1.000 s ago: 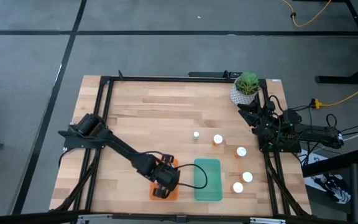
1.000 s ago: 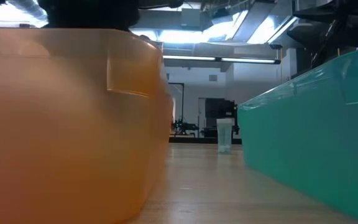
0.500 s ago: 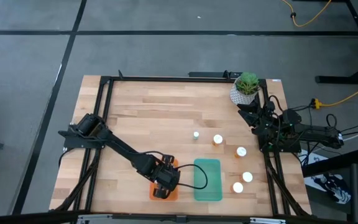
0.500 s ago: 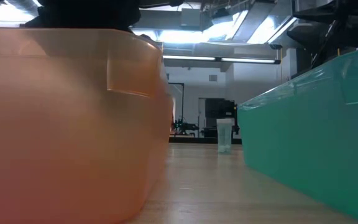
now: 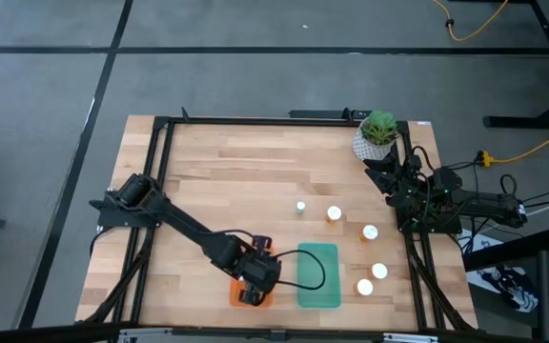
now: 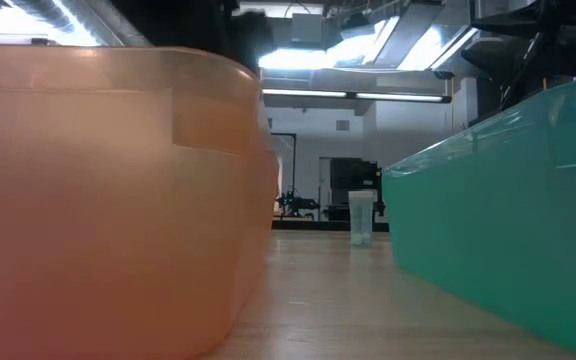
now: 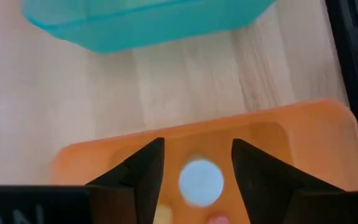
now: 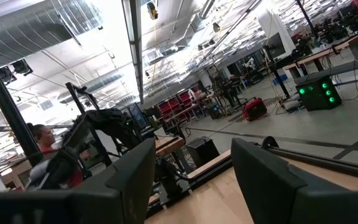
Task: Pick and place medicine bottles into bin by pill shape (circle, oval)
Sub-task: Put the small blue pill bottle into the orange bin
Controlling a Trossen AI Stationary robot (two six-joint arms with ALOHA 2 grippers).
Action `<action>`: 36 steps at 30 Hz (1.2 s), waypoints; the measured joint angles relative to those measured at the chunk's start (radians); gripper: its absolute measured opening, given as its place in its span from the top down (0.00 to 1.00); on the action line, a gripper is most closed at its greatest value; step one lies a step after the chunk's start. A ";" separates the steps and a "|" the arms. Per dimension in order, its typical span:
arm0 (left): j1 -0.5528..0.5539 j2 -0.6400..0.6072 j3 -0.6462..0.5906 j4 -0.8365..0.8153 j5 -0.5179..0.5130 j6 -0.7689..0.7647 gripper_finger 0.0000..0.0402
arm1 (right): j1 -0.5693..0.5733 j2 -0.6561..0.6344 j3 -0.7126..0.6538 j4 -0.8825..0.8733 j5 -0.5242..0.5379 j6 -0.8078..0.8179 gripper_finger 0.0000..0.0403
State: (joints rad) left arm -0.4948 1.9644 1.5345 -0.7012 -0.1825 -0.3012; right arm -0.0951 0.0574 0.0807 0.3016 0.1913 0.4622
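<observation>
My left gripper [image 5: 252,286] hangs open over the middle of the orange bin [image 5: 264,253]. In the left wrist view its fingers stand on either side of a white-capped bottle [image 7: 201,182] that stands upright on the orange bin's floor [image 7: 272,134], with a gap on each side. The teal bin [image 5: 318,275] lies just to the right. Several white-capped bottles stand on the table: a tiny one [image 5: 300,206], two amber ones [image 5: 334,214] [image 5: 370,232] and two more [image 5: 379,272] [image 5: 364,286]. My right gripper [image 8: 191,180] is open and empty at the right edge.
A white pot with a green plant [image 5: 379,131] stands at the far right corner beside the right arm [image 5: 417,195]. In the low view the orange bin's wall [image 6: 108,200] and the teal bin's wall [image 6: 508,190] fill the sides, with a small bottle [image 6: 361,218] far between them.
My left gripper has risen a little over the orange bin. The bottles on the table and my right arm have kept still.
</observation>
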 joint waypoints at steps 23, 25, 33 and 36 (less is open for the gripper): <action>0.435 -0.003 0.210 -0.194 0.064 0.399 0.57 | 0.000 0.000 0.000 0.000 0.000 0.003 0.47; 0.475 -0.003 0.163 -0.141 0.112 0.421 0.57 | 0.000 0.000 0.000 0.000 0.000 0.004 0.47; 0.547 0.000 -0.034 0.112 0.196 0.472 0.57 | 0.000 0.000 0.000 0.000 0.000 0.003 0.47; 0.549 0.000 -0.072 0.147 0.204 0.469 0.57 | 0.000 0.000 0.000 0.000 0.000 0.002 0.47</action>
State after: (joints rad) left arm 0.0547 1.9640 1.4629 -0.5541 0.0214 0.1678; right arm -0.0952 0.0574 0.0807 0.3019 0.1913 0.4644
